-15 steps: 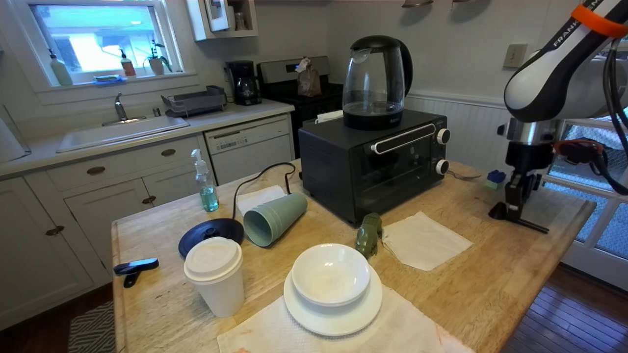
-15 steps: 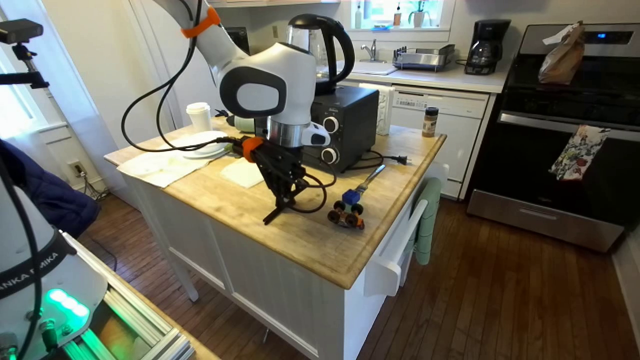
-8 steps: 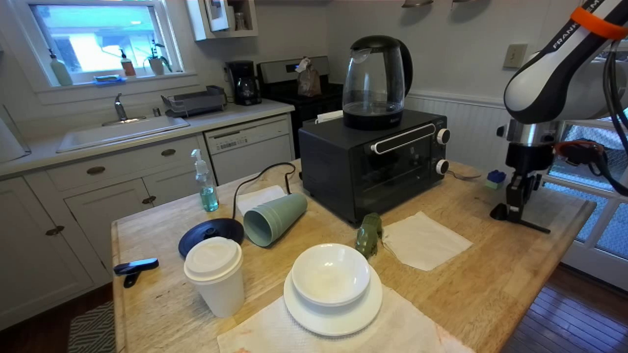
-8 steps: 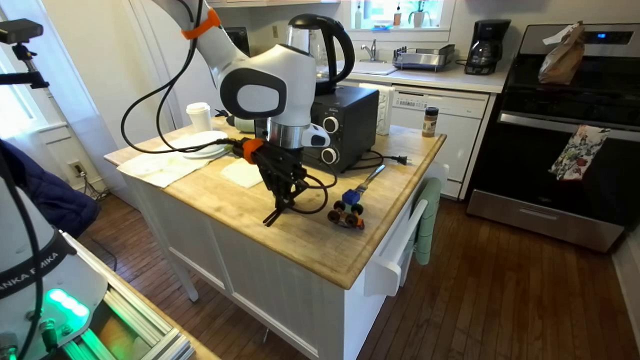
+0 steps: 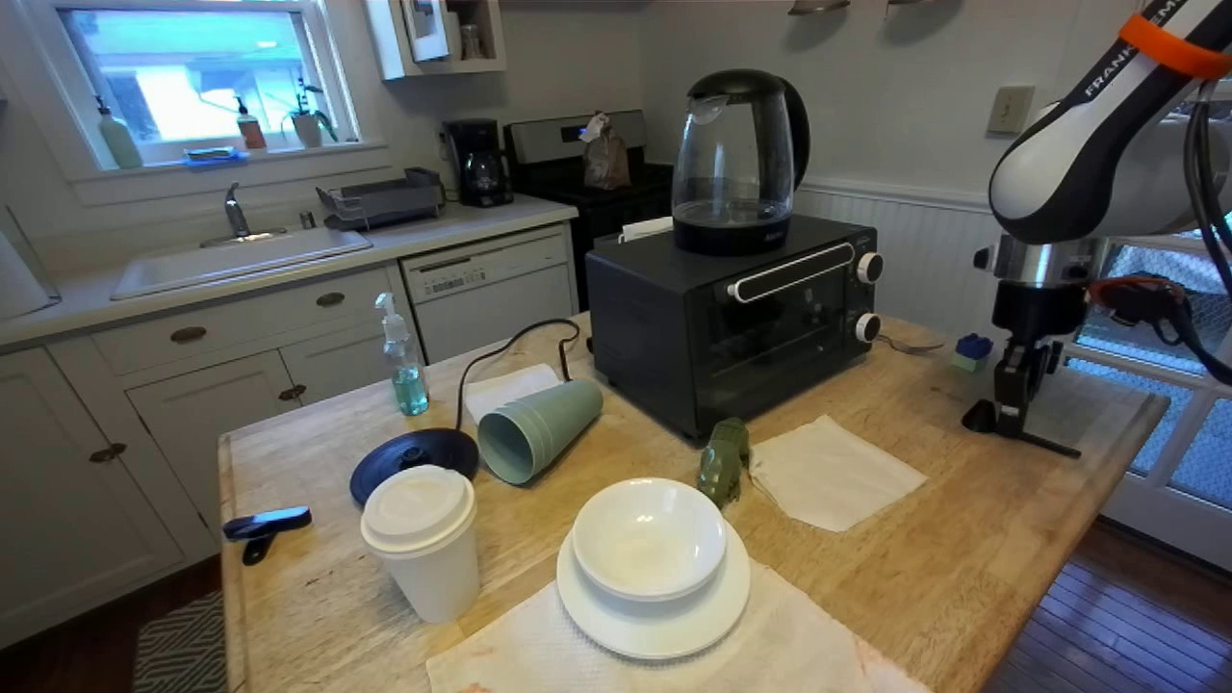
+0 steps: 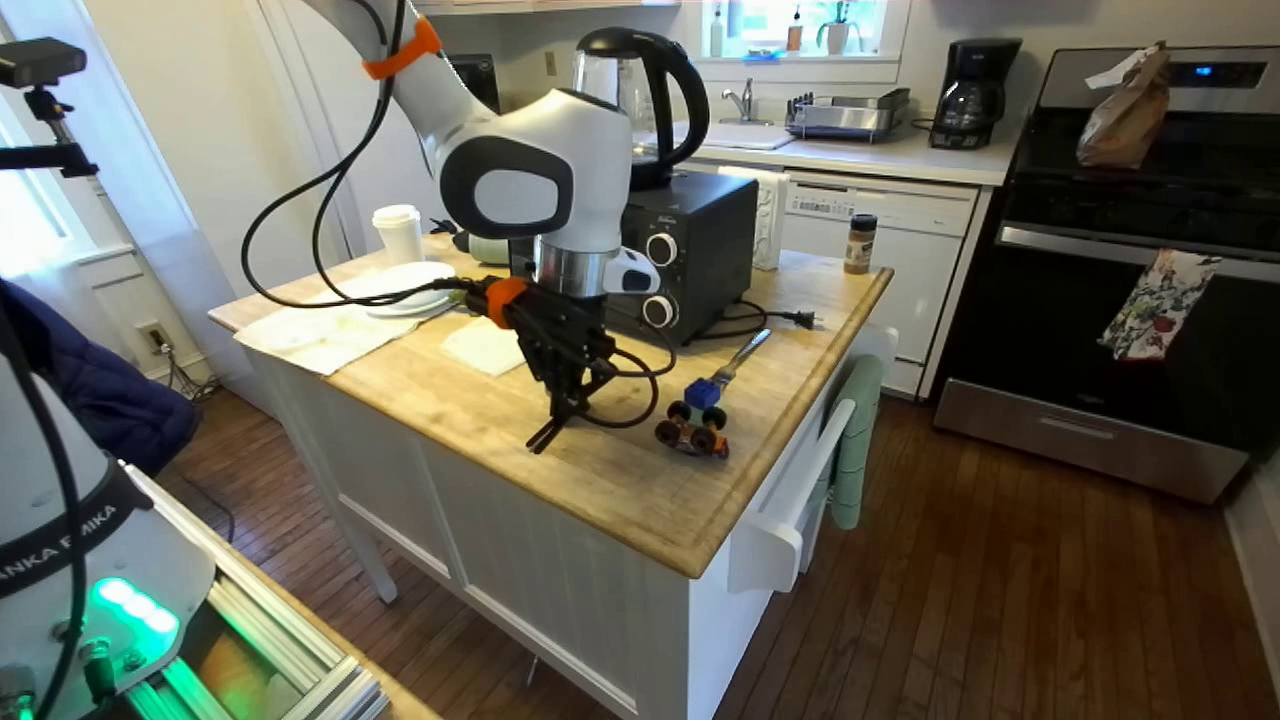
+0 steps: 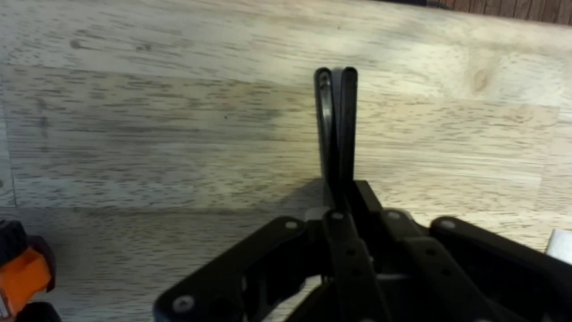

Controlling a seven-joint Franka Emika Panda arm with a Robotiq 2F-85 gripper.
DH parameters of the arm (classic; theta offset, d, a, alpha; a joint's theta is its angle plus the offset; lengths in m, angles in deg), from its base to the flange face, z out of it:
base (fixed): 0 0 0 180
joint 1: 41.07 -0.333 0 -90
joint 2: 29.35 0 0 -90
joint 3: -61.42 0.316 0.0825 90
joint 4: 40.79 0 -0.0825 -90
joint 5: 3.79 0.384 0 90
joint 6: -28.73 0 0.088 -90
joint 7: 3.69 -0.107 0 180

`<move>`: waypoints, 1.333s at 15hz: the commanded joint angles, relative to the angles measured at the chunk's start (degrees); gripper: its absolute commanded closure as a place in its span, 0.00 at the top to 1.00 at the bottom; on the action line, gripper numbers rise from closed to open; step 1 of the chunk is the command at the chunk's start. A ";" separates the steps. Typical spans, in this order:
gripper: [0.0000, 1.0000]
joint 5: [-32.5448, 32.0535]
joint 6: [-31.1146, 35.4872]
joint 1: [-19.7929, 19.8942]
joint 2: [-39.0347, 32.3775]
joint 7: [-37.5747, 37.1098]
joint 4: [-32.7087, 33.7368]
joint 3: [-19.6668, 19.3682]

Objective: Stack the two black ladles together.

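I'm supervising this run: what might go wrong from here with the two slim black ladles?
The two slim black ladles show a gap between their handle tips, so they may end up side by side, not nested. Those tips point toward the nearby edge of the pale wooden tabletop; pushed that way, they could fall. A sideways sweep by the black gripper might bump the orange toy vehicle with dark wheels close by.

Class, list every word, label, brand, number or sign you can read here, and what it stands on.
"FRANK", on the robot arm; letters past the orange band unclear.
"ANKA" and "MIKA", on the robot base, a cable between.
Too small or blurred: marks on the kettle, toaster oven, dishwasher, stove display and jar.
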State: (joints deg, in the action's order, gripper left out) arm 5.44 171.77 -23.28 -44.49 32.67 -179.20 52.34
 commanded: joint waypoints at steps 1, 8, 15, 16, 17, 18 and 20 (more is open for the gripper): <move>0.42 -0.25 -0.30 0.98 -0.29 0.46 0.34 0.38; 0.88 -0.64 -1.12 1.20 3.83 0.67 0.97 -0.25; 1.00 -3.94 -6.88 -0.48 13.32 -5.31 0.97 -2.40; 1.00 -4.88 -8.41 -0.71 14.57 -6.68 1.05 -2.61; 1.00 -5.73 -9.80 -0.97 15.81 -7.98 1.07 -2.76; 1.00 -6.54 -11.60 -1.18 16.80 -9.19 1.30 -2.89; 1.00 -7.95 -14.16 -1.60 18.76 -11.58 1.31 -2.99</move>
State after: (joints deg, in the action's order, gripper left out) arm 0.35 161.74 -23.46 -29.29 25.15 -177.68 50.39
